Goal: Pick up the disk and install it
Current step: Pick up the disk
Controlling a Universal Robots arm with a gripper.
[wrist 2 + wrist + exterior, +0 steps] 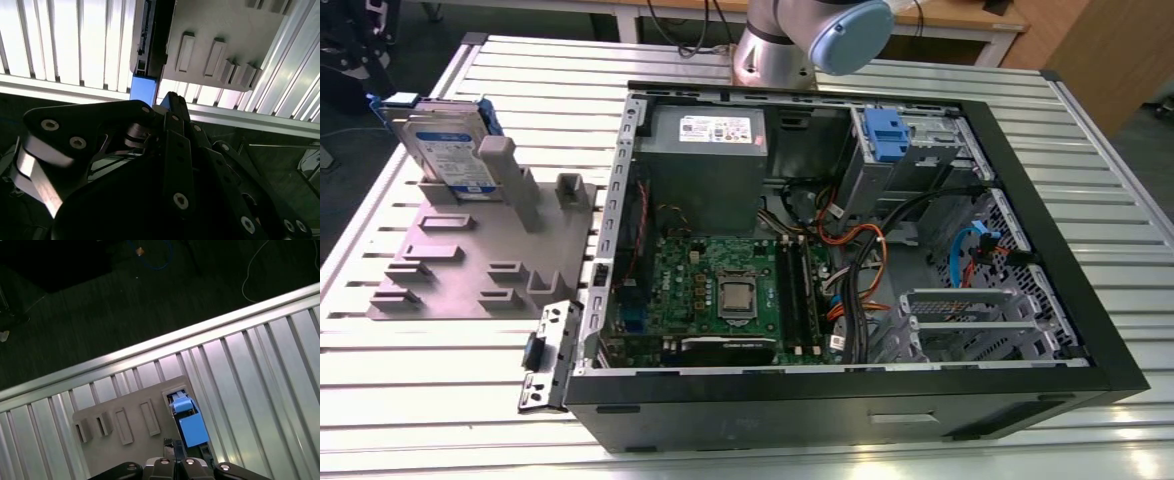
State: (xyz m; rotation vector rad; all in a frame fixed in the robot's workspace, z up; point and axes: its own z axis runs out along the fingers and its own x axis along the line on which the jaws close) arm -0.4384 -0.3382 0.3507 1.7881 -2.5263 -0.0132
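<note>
The disk (444,150) stands upright in a slot of the grey holder plate (480,250), at the exterior view's left. It is silver with a white-and-blue label and a blue carrier. In the first wrist view I look down on its blue top edge (188,424), which sticks out of the holder plate (125,415). My gripper (170,444) hangs just above it, shut, with nothing between the fingers. In the second wrist view the black gripper (172,102) is in the foreground, with the disk's blue edge (144,90) just beyond it.
An open black computer case (1107,330) lies on the slatted metal table (1067,130), at the exterior view's right of the holder. Inside it are a grey power supply (707,135), a motherboard (720,290) and a blue drive-bay clip (887,135). The table edge (165,342) runs close beyond the holder.
</note>
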